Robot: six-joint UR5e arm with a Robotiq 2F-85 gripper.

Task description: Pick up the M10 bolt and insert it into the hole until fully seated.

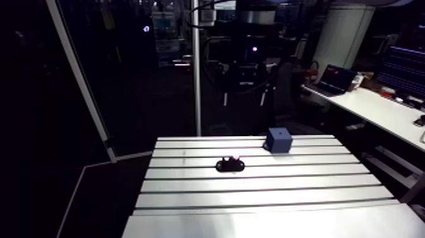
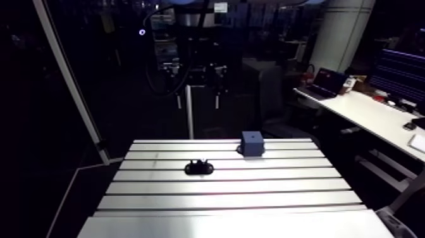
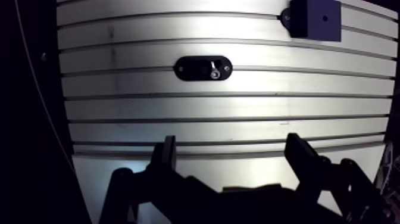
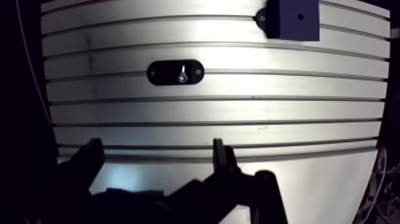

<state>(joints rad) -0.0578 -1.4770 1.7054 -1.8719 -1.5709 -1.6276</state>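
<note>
You see the gripper [image 3: 231,143] with its jaws spread wide, gripping nothing and touching nothing, above the slotted table [image 3: 178,125]. The M10 bolt [image 3: 213,70] sits in a black oval holder [image 3: 193,68], well ahead of the fingers [image 3: 167,156] and roughly in line with the gap between them. In the arm view the holder lies just below the frame's centre, with the blue block [image 1: 278,140] near it, up and to the right. The block's hole [image 3: 325,18] shows as a small dot on its top face.
</note>
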